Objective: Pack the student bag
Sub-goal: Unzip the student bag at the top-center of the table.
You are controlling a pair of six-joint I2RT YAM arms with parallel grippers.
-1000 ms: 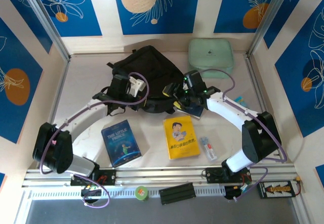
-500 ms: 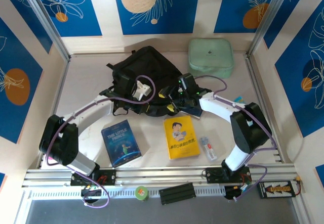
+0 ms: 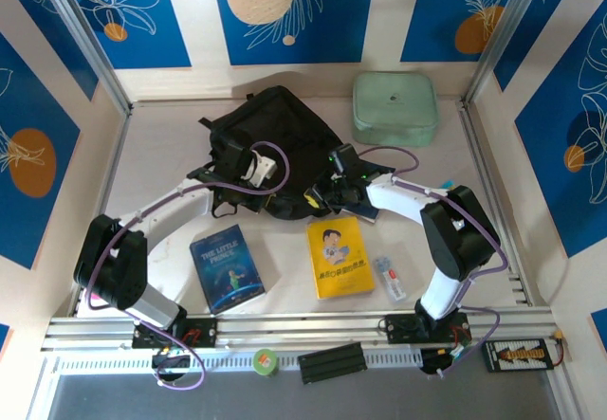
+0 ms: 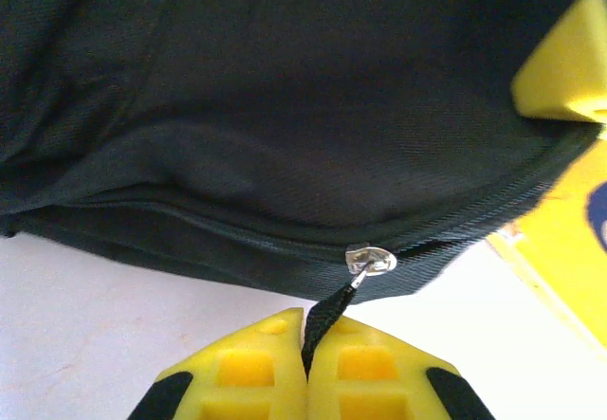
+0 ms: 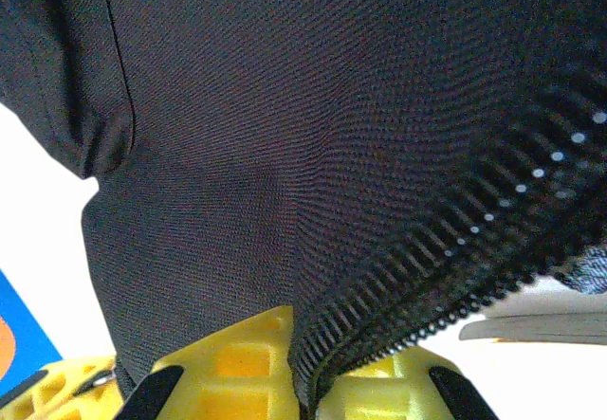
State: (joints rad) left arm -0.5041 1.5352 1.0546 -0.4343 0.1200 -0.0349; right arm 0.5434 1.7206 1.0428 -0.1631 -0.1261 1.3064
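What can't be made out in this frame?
Top external: opening of the student bag, covered by both arms.
Left wrist: zipper beyond the zipper pull in the left gripper, cut off.
Right wrist: which bag part the right gripper pinches, too close.
Top external: small packet, too small.

Bare table lies open left of the student bag; only a narrow gap separates the bag from the mint-green case. Nearer, the blue book, the yellow book, the left arm and the right arm crowd the bag's front edge.

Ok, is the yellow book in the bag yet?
Out. The yellow book lies flat, cover up, on the table, on the near side of the student bag.
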